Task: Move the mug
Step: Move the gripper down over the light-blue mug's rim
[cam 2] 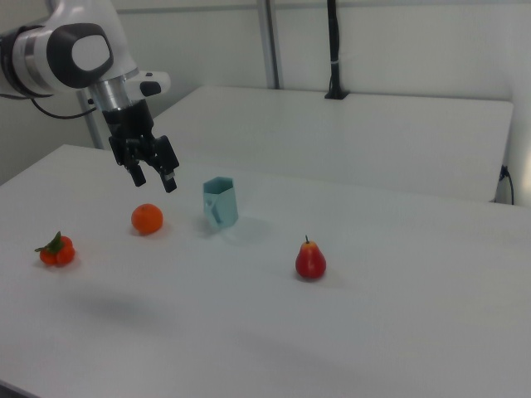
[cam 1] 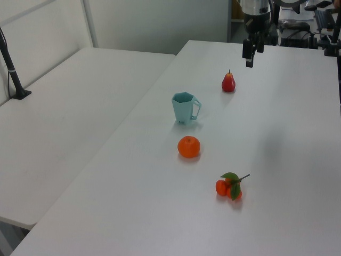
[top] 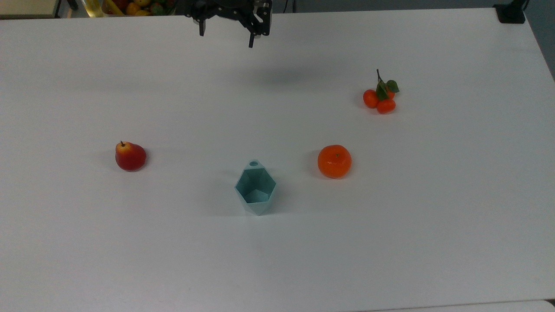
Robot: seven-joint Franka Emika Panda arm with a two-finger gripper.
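Overhead, the pincer [cam 2: 153,176] hangs wide, pointing down, well apart from the mug [cam 2: 221,201].

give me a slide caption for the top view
Open tool hangs above the white table; pale teal faceted mug stands between red pear and round orange.

This is looking like a robotics lab. A Franka arm [cam 2: 75,50] is hanging over a plain white table [top: 86,242] with a second white table [cam 1: 69,112] standing alongside, a black camera pole [cam 2: 333,50] is rising from that table's far edge, and what may be equipment is crowding the first table's far corner.
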